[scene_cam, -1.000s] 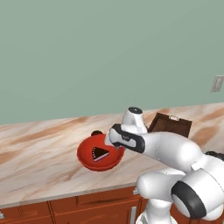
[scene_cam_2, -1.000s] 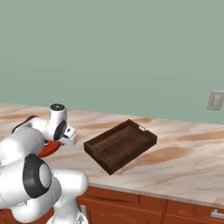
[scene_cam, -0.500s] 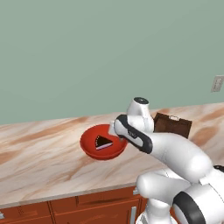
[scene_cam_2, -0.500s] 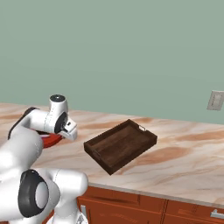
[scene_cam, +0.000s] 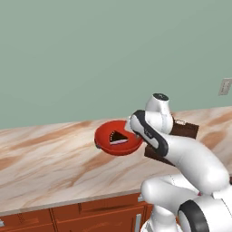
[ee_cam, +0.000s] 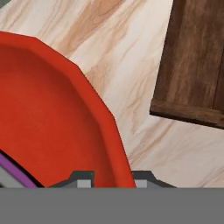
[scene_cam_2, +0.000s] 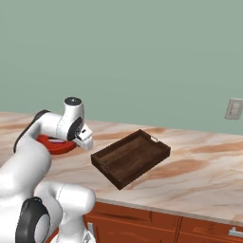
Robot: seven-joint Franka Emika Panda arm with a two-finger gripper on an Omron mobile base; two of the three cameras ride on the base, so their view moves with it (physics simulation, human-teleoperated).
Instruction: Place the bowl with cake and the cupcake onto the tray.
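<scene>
Above the marble counter (scene_cam: 54,158) we had the bowl with cake (scene_cam: 118,138) lifted clear, pinched by its rim so the wedge stayed level and nothing touched the cake itself. Our gripper (ee_cam: 113,177) was closed nearly all the way, one tip inside the red wall and one outside, which suited so thin an edge. We carried it toward the tray (scene_cam_2: 130,157), which sat empty on the counter just beside the bowl, its near corner already under our hand view. We judged the bowl was raised so its base could pass over the tray's low sides. We could not make out the cupcake, perhaps hidden behind our arm
</scene>
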